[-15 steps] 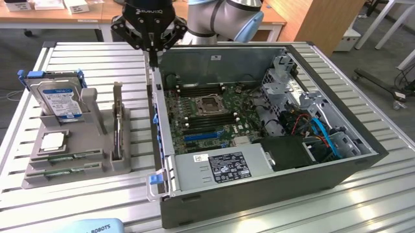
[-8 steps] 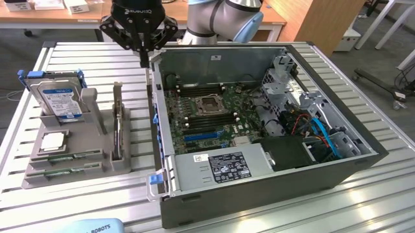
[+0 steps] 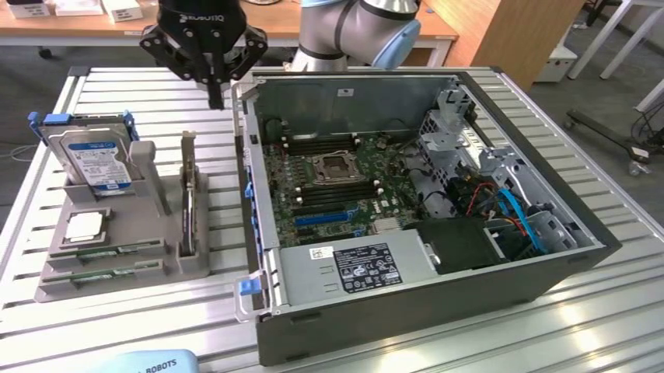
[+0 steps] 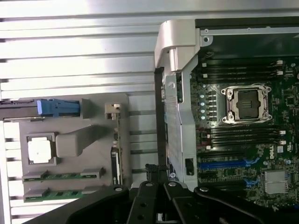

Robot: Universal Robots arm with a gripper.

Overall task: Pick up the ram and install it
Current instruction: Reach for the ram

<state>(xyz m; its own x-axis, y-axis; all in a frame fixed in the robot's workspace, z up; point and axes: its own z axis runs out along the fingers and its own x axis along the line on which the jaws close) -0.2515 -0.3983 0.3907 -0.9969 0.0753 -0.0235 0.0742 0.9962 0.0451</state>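
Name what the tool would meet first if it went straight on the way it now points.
The tool points down. Likely the slatted table, in the strip between the grey holder and the computer case. Depth is unclear, so the case's wall might come first.

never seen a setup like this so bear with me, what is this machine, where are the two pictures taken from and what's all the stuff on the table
It is a robot arm with a black gripper at its end. One picture comes from a camera off the arm, the other from a camera on its wrist. On the slatted metal table stands an open computer case, its motherboard exposed. Beside it a grey tray holds a hard drive, a square CPU chip and two green ram sticks. The gripper hangs above the table near the case's edge, shut, holding nothing I can see.
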